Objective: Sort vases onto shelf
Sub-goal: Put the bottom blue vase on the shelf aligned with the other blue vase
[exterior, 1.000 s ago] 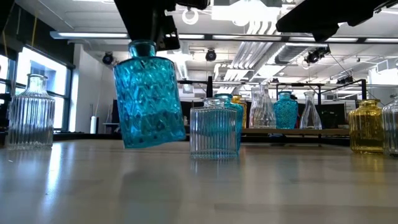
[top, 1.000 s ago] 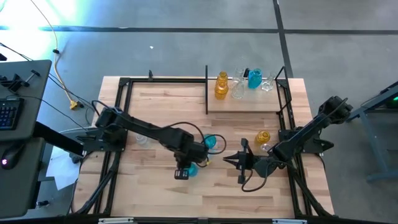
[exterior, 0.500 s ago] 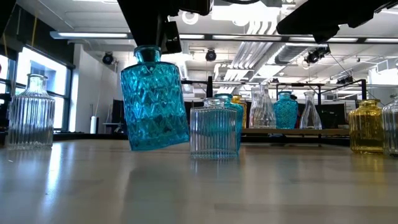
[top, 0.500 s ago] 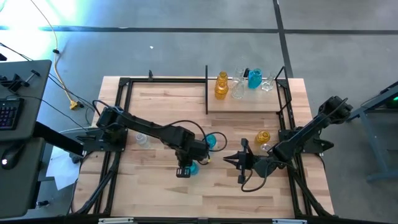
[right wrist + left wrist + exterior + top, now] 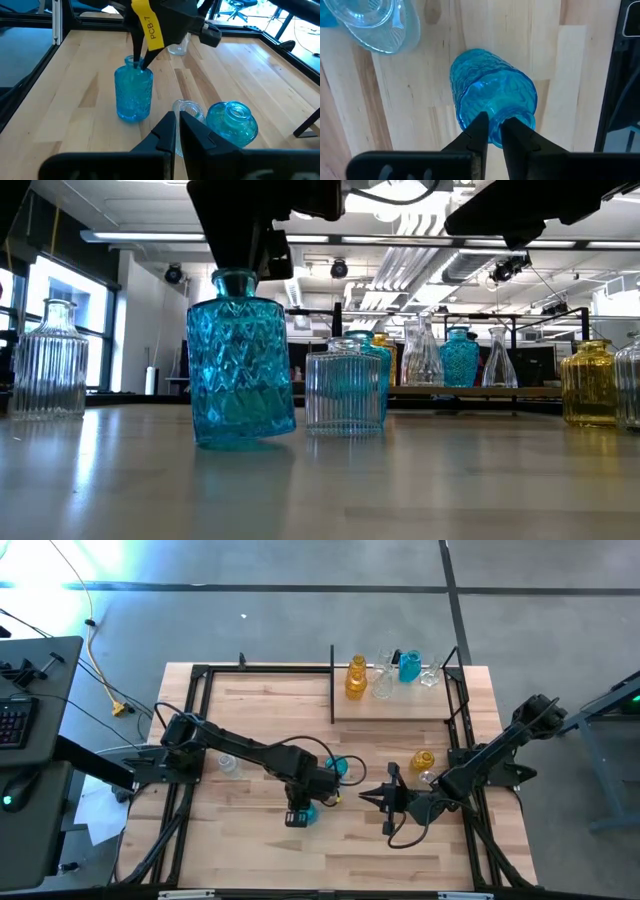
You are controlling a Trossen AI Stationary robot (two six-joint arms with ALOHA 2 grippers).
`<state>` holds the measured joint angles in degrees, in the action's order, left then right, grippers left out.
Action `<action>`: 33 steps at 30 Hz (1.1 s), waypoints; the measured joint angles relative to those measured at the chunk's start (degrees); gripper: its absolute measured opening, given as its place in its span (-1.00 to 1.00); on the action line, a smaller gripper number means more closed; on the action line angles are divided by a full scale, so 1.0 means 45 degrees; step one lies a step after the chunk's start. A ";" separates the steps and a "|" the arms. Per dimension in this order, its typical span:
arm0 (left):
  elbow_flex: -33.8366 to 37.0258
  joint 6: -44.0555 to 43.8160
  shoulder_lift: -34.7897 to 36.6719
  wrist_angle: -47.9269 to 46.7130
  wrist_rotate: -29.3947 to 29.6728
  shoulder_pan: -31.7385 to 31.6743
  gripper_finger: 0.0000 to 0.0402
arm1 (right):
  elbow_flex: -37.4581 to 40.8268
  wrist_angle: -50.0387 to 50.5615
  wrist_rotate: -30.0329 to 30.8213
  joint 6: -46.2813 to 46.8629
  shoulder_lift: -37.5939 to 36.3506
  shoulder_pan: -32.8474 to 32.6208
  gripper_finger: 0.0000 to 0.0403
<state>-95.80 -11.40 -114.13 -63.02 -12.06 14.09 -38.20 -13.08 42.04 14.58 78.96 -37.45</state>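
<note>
Vase set down upright, mid-table

Left gripper (image 5: 492, 131) pinches the rim of the teal vase (image 5: 240, 365), which stands on the tabletop (image 5: 260, 705), well short of the shelf (image 5: 395, 705). Likely a release. Right gripper (image 5: 368, 797) clenched, empty, nearby.

Bright, even ceiling light fills my workspace, a cyan-white glare blows out the floor (image 5: 150, 580) in the high view's upper left corner, window daylight flares at the low view's left edge, and shadows stay soft.
</note>
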 joint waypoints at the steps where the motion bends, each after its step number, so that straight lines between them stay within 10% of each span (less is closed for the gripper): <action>1: -0.0049 0.0000 0.0014 -0.0029 0.0052 0.0005 -0.81 | 0.0000 0.0000 0.0000 0.0006 0.0000 0.0000 -0.94; 18: -0.0164 0.1909 0.1584 0.0634 0.2385 0.0524 -0.43 | 0.0000 -0.0002 0.0000 0.0129 0.0005 0.0013 -0.94; 33: 0.9075 0.1015 0.8401 1.1910 0.3582 0.1124 -0.93 | 0.0000 -0.0258 -0.0347 0.0121 0.0019 0.0635 -0.94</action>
<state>-54.96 -6.83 -76.32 -9.42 4.06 19.15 -38.20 -14.24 40.48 15.13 79.05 -34.59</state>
